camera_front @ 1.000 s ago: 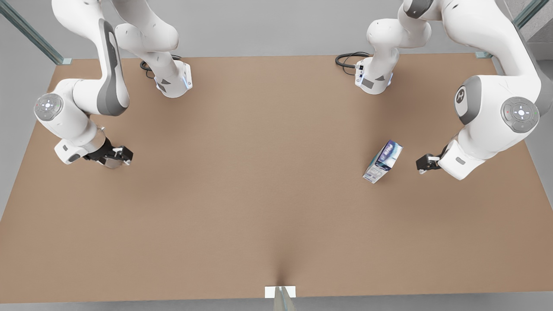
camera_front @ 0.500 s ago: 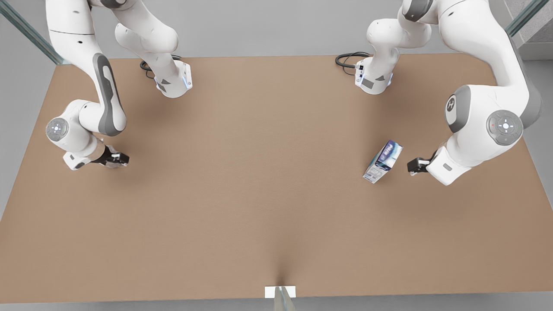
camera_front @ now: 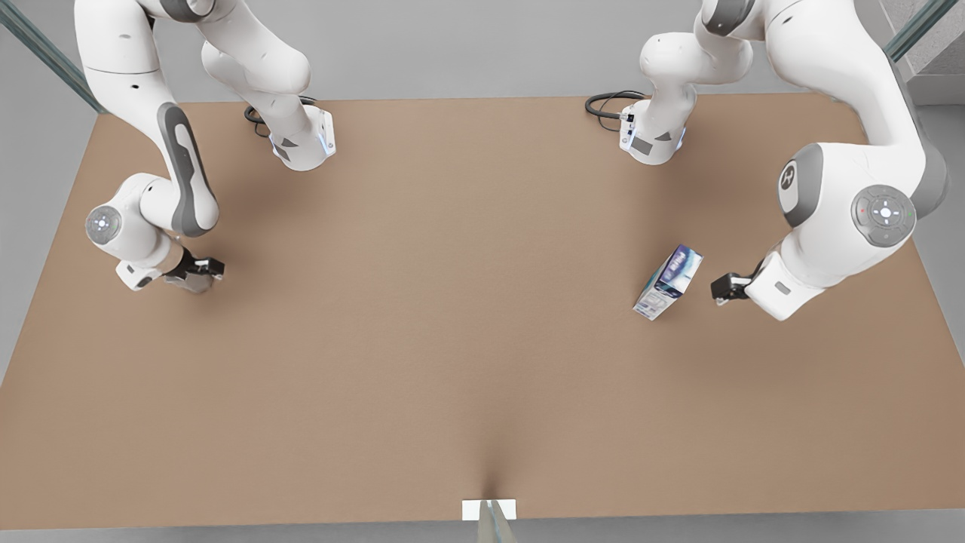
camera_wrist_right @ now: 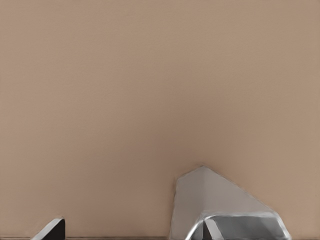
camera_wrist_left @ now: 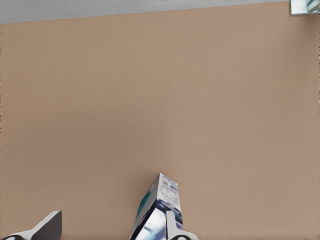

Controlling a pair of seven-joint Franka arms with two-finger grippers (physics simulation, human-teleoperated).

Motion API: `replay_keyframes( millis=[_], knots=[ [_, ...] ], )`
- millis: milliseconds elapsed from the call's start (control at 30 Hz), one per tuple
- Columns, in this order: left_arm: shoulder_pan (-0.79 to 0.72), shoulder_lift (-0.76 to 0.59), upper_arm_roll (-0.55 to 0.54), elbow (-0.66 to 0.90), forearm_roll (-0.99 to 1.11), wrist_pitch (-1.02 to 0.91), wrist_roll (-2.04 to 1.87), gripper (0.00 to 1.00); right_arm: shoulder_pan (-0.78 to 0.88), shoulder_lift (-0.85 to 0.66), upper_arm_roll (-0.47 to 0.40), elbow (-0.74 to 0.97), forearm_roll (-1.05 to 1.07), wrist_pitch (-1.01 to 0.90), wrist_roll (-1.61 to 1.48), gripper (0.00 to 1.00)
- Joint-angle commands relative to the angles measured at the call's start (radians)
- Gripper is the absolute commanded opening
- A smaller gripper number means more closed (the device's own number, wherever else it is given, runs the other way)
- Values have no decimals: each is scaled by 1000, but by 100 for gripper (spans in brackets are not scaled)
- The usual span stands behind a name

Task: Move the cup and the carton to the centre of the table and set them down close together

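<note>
Matte brown and plain, the desk (camera_front: 452, 339) carries two white arms, one carton and one cup. The carton (camera_front: 668, 281) is a small rectangular box printed in dark blue and purple with a white lower end; it stands tilted on the desk toward the front view's right. The left gripper (camera_front: 721, 289) hovers just beside it, apart from it, and in the left wrist view its jaws are spread, with one fingertip (camera_wrist_left: 172, 225) in front of the carton (camera_wrist_left: 159, 200). The cup (camera_front: 190, 281) is small, pale grey-white and translucent-looking, sitting at the front view's left, well apart from the carton. The right gripper (camera_front: 197, 273) is down at the cup; in the right wrist view its jaws are spread, one fingertip (camera_wrist_right: 51, 230) off to the side, the cup (camera_wrist_right: 215, 202) showing as a pale angular shape. What the cup holds cannot be told.
</note>
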Motion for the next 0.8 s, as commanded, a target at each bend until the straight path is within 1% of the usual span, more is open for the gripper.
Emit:
replay_keyframes(
  millis=[0,200,267,300,333,367,400,433,467,600,767],
  knots=[
    [0,-1,0,0,-1,0,-2,100,-7,-4,0,0,0,-2,-1,100],
    [0,5,0,0,-1,0,-3,100,-14,3,0,-37,-17,1,-9,100],
    [0,7,0,-2,-2,0,-5,100,-15,2,-2,-46,-19,1,-10,68],
    [0,8,0,-2,-15,0,-5,100,-17,3,-5,-46,-45,4,-9,54],
    [-2,11,0,-3,-21,-2,-6,100,-24,6,-6,-46,-69,10,-9,44],
    [0,13,0,-3,-21,-2,-5,100,-29,11,-15,-54,-105,16,-11,44],
    [0,13,0,-5,-22,-2,-5,100,-29,11,-17,-69,-106,35,-11,42],
    [0,13,0,-6,-22,-2,-5,100,-29,11,-17,-78,-106,44,-12,37],
    [0,25,0,-5,-38,-2,-6,100,-29,13,-17,-77,-114,44,-12,22],
    [-2,22,0,-5,-41,-2,-5,100,-37,11,-17,-74,-157,44,-14,21],
    [0,18,0,-6,-41,-2,0,100,-37,9,-17,-72,-158,43,-14,21]
  ],
)
